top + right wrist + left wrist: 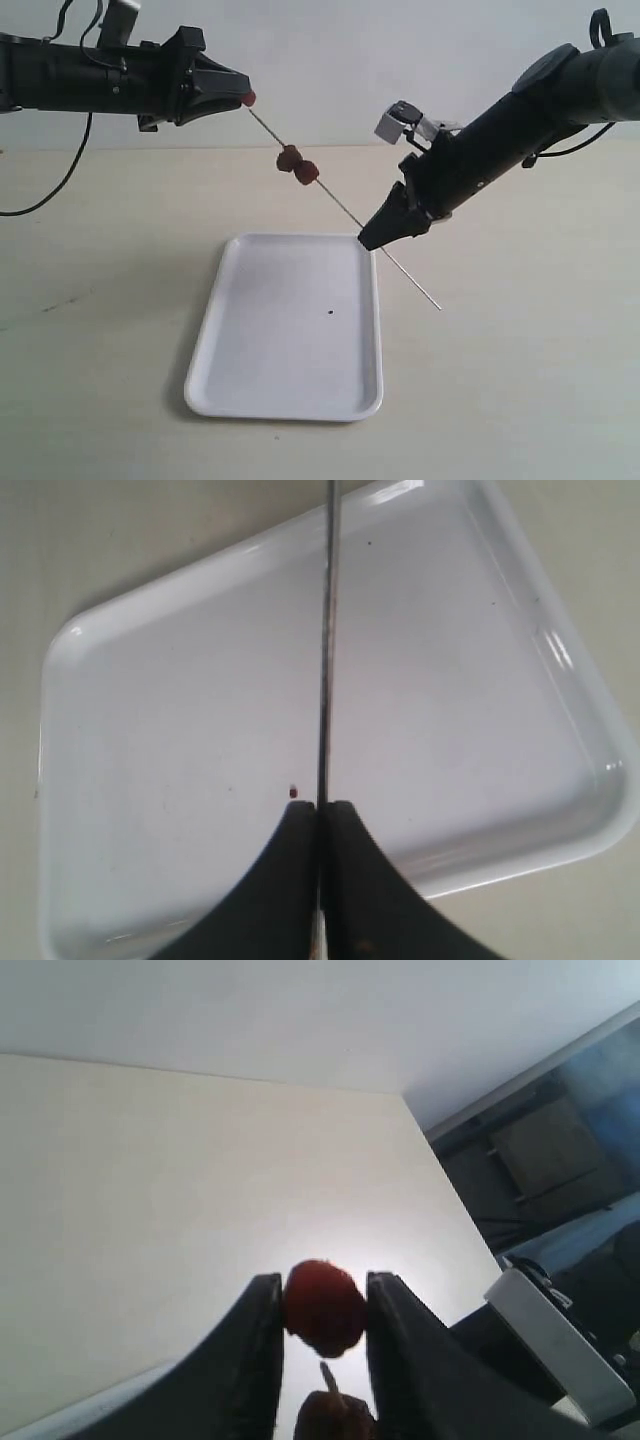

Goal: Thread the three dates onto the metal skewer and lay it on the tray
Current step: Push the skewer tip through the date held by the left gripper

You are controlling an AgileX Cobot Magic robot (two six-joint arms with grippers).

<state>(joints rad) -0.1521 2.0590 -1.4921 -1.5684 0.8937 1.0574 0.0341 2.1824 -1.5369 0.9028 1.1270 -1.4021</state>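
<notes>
The thin metal skewer [345, 207] slants through the air above the white tray [230, 350]. My right gripper [366, 240] is shut on the skewer [326, 630] partway along it, over the tray's right rim. Two dates [298, 165] sit threaded side by side on its upper half. My left gripper [243, 97] is around the third date [248, 98] at the skewer's upper tip. In the left wrist view this date [322, 1306] is pinched between the fingers, with the skewer just below it and a threaded date [333, 1418] beyond.
The tray [150, 730] carries a tiny black speck [330, 312]. The beige table [520, 380] runs to a white wall behind. Black cables [60, 170] hang at the far left.
</notes>
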